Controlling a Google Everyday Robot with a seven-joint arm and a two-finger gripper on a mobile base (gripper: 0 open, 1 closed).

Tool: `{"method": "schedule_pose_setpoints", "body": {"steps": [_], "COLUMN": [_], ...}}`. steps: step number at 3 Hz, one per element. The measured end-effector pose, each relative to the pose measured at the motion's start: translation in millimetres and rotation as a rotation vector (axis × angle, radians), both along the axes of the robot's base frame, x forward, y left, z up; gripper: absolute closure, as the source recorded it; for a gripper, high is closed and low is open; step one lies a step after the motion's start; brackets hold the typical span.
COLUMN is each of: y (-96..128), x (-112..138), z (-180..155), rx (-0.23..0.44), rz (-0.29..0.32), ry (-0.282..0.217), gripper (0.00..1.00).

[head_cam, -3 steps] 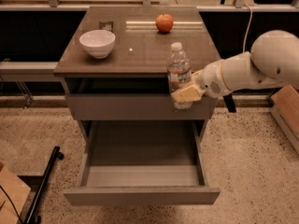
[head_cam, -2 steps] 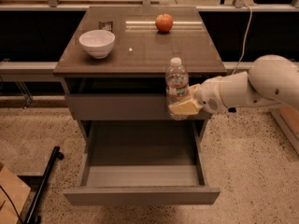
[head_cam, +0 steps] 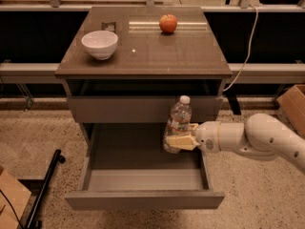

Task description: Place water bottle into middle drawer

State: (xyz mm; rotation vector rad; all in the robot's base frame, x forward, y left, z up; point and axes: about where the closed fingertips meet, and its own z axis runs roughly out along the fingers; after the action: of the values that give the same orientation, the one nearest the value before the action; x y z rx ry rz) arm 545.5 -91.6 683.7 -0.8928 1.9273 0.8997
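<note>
The water bottle [head_cam: 178, 122] is clear with a white cap and stands upright in my gripper [head_cam: 181, 138]. My gripper is shut on its lower body and holds it above the right side of the middle drawer [head_cam: 143, 180]. The drawer is pulled wide open, its smooth grey inside showing. The bottle's top overlaps the closed upper drawer front [head_cam: 119, 109]. My white arm [head_cam: 257, 140] reaches in from the right.
A white bowl [head_cam: 99, 44] and a red apple [head_cam: 167, 23] sit on the cabinet top [head_cam: 157, 51]. A black pole [head_cam: 45, 187] lies on the floor at left. A cardboard box [head_cam: 291, 105] stands at right. A white cable [head_cam: 245, 56] hangs behind.
My gripper has carried the water bottle down and left, from beside the cabinet top's right edge to just above the open drawer.
</note>
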Motion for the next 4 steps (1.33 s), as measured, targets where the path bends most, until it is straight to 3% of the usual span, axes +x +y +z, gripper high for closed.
{"method": "schedule_pose_setpoints", "body": {"steps": [1, 2, 4], "y": [2.7, 11.8, 36.1], "x": [-0.2, -3.8, 8.9], "z": [-13.1, -28.9, -97.9], "rx": [0.020, -0.037, -0.070], "rz": [0.002, 0.029, 0.111], "ry": [0.022, -0.005, -0.064], "gripper": [1.00, 1.00, 1.00]}}
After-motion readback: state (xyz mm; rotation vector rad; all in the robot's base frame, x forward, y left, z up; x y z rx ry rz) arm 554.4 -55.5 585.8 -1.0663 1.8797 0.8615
